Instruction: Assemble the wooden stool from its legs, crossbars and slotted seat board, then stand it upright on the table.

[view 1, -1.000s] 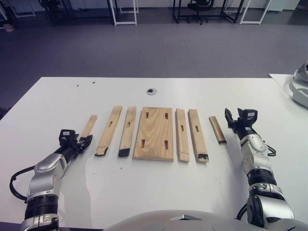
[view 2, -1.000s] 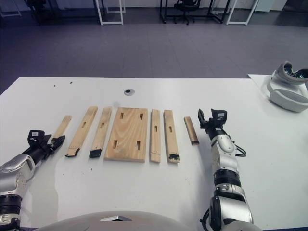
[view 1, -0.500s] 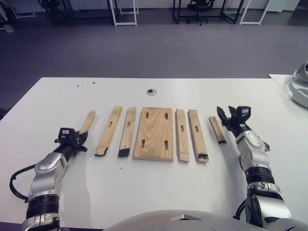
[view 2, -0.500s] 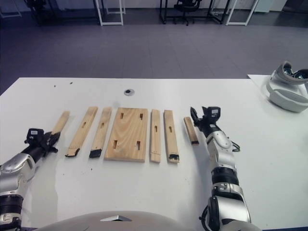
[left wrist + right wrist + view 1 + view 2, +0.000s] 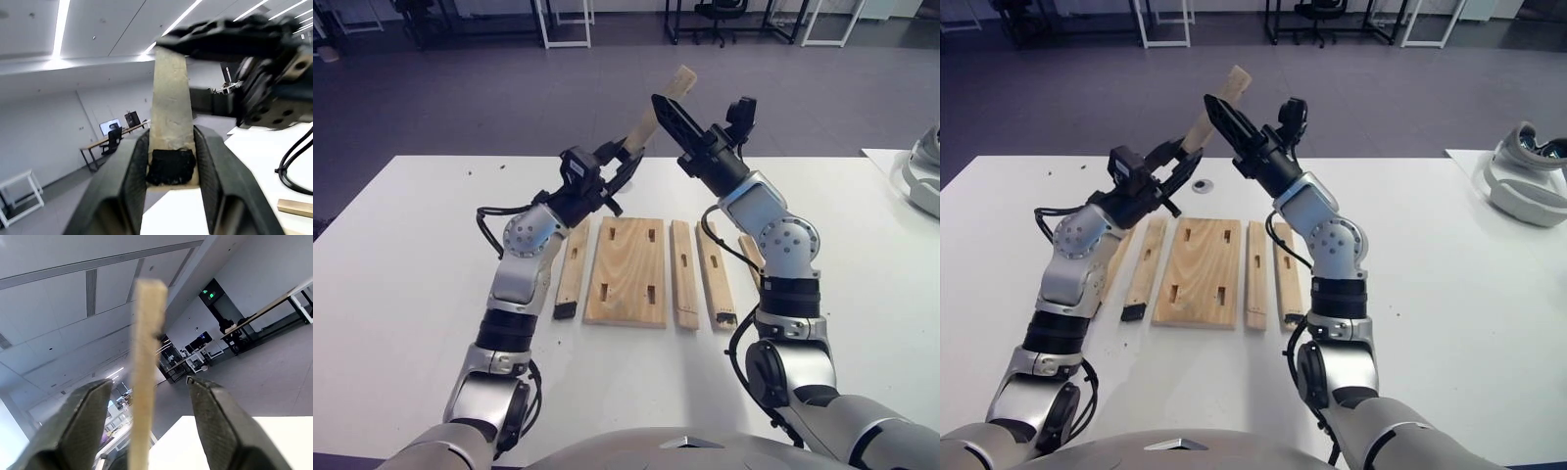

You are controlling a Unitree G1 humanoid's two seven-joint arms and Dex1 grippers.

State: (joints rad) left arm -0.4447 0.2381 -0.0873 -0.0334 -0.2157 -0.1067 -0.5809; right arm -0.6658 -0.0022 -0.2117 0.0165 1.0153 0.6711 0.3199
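Observation:
My left gripper (image 5: 619, 162) is raised above the table's far side and is shut on the black-patched lower end of a pale wooden bar (image 5: 664, 96), which slants up and away. My right gripper (image 5: 668, 116) is up beside that bar. In the right wrist view its fingers (image 5: 90, 411) stand wide open with the bar (image 5: 146, 357) between them, apart from both. The left wrist view shows the left gripper (image 5: 171, 139) clamping the bar (image 5: 170, 98). The slotted seat board (image 5: 626, 271) lies flat mid-table, with one leg (image 5: 573, 264) on its left and two legs (image 5: 682, 274) (image 5: 715, 274) on its right.
A short crossbar (image 5: 751, 257) lies partly behind my right arm. Another wooden piece (image 5: 1119, 259) shows beside my left forearm. A white headset (image 5: 1526, 181) rests at the table's far right edge. The near half of the white table (image 5: 636, 382) is bare.
Both arms have risen from the table surface. The left gripper has taken a wooden bar off the table and lifted it; the right gripper has swung up and left to straddle it.

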